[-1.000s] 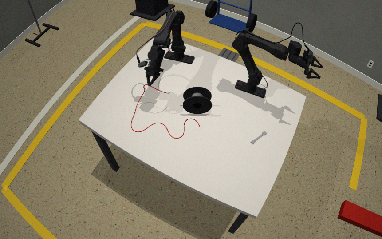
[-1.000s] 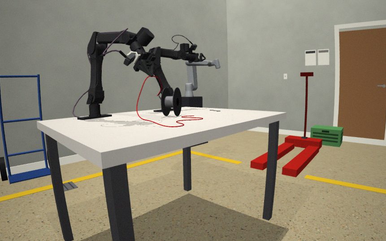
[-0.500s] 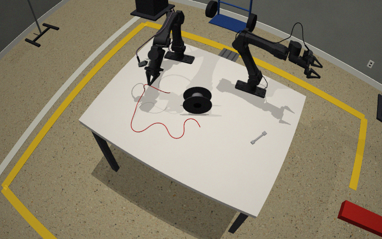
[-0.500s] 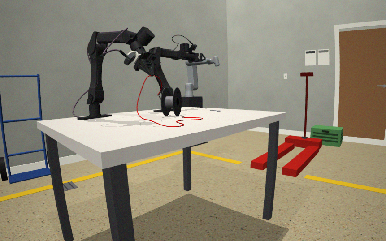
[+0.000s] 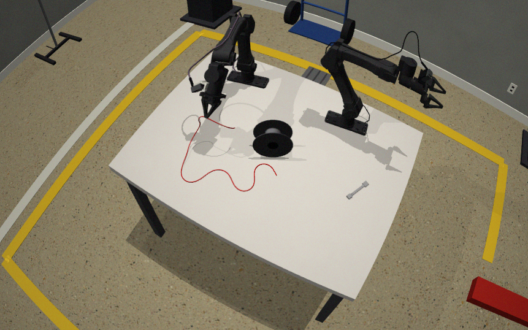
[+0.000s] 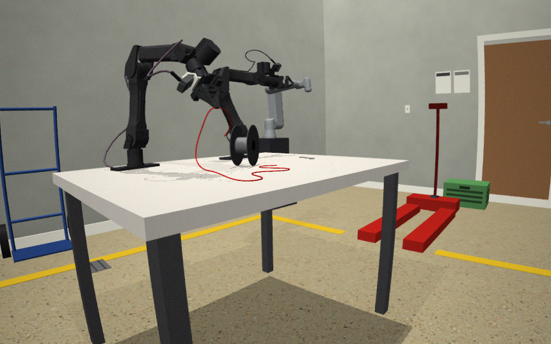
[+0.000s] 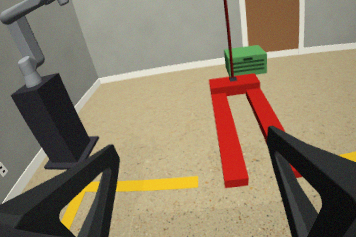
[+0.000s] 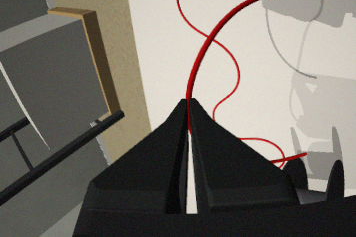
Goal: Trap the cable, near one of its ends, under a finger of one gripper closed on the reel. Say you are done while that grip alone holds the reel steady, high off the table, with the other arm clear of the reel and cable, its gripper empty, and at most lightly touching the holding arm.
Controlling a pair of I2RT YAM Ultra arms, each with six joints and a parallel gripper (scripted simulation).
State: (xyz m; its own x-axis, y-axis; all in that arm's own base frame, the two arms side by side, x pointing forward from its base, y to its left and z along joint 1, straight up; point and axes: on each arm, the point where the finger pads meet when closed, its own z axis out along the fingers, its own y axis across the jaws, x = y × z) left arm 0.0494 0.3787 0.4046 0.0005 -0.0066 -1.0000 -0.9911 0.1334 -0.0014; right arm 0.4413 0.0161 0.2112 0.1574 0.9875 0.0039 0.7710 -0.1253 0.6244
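Observation:
A black reel (image 5: 272, 137) (image 6: 244, 145) stands on its flanges near the middle of the white table (image 5: 278, 229). A red cable (image 5: 220, 170) (image 6: 195, 145) (image 8: 211, 42) lies in loops to the left of the reel and in front of it, apart from it. One end of the cable rises off the table. My right gripper (image 5: 206, 115) (image 6: 214, 107) (image 8: 188, 107) is shut on the cable near that raised end, above the table and left of the reel. My left gripper (image 5: 435, 95) (image 7: 188, 144) is open and empty. It is stretched out past the table's far edge, away from the reel and the cable.
A small grey dumbbell-shaped part (image 5: 357, 189) lies on the table's right side. Both arm bases stand at the table's far edge. A blue hand truck (image 6: 27, 179), a red pallet jack (image 6: 422, 213) and a green box (image 7: 246, 61) stand on the floor around the table.

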